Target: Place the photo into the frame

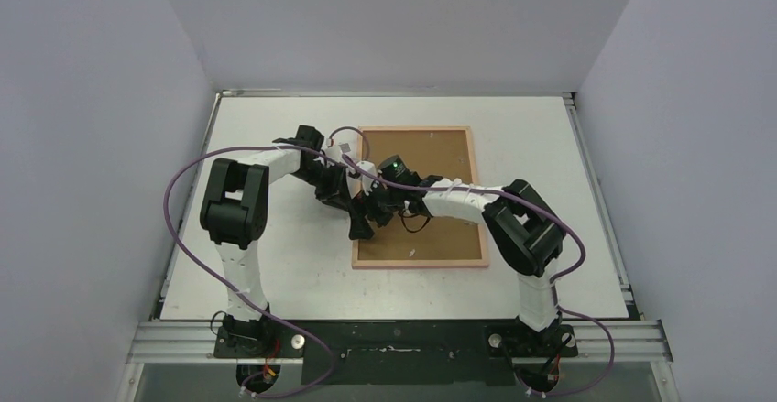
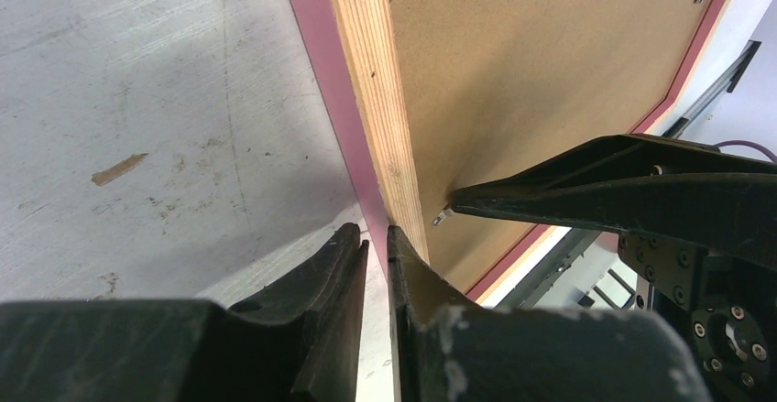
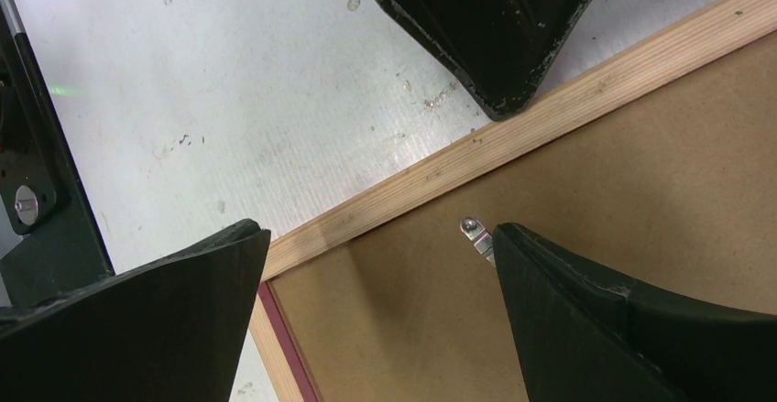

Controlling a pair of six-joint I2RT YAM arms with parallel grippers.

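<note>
Frame (image 1: pixel 420 260) face down on surface (image 1: pixel 275 118), likely stiff, light, pane fragile, so hold by its left rail: left fingers (image 2: pixel 316 278) nearly closed there, right fingers (image 3: pixel 183 301) wide astride it; photo not seen.

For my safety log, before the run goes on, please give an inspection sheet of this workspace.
Surface: white scuffed table, small marks.
Job's things: pink-edged wooden picture frame lying face down, brown hardboard backing panel in it; photo not seen.
Clutter: nothing seen.
Tools: left tool shut, tip at the frame's left border; right tool open above that border, beside a small metal tab.
Cables: purple cables loop free beside both arms.
Surroundings: plain grey walls.
</note>
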